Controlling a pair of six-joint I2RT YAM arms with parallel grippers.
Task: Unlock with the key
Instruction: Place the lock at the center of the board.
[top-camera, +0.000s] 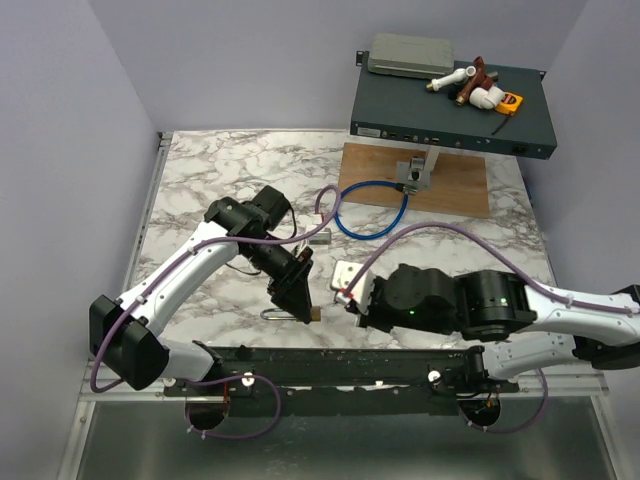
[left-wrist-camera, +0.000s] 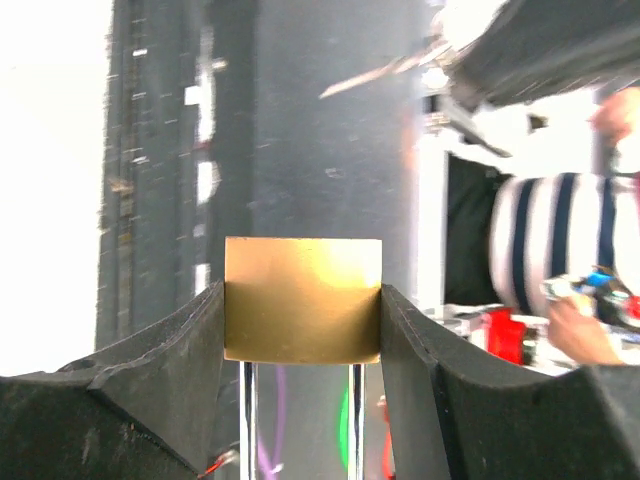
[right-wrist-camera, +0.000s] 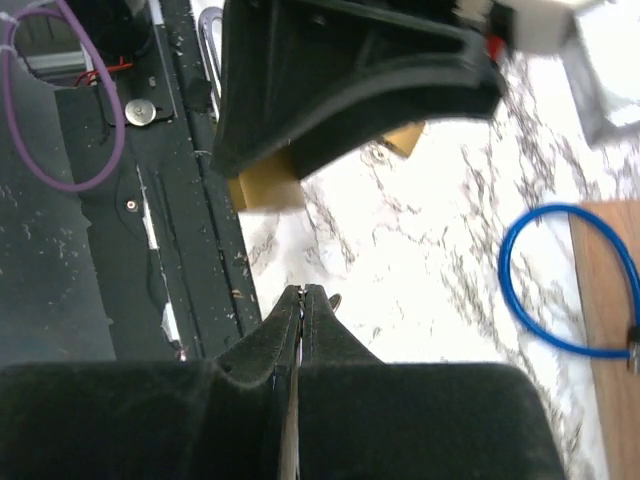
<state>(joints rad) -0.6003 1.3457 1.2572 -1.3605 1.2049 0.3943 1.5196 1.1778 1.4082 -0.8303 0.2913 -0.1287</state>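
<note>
The right gripper (right-wrist-camera: 303, 295) is seen pressed fully closed, its two dark pads (right-wrist-camera: 335, 345) flat against each other, and only a thin pale line is caught in the seam between them. That line is the key, and the key is made out in the left wrist view, sticking out from the right gripper's tips. Just ahead of those tips, across a small strip of bare marble, a brass padlock (right-wrist-camera: 265, 190) is clamped by the left gripper (left-wrist-camera: 302, 290), with the brass body squeezed squarely between both fingers and the two silver shackle legs (left-wrist-camera: 248, 420) pointed back toward that wrist. From above, the two grippers are found tip to tip but apart, near the front of the marble table (top-camera: 200, 180). A dark rail (top-camera: 330, 360) along the near edge is passed just beside both tools, so little room is left on that side. Open marble is offered to the left and toward the back. A blue cable loop (top-camera: 365, 215) and a wooden board (top-camera: 460, 185) are set farther back on the right, well apart from the tips.
</note>
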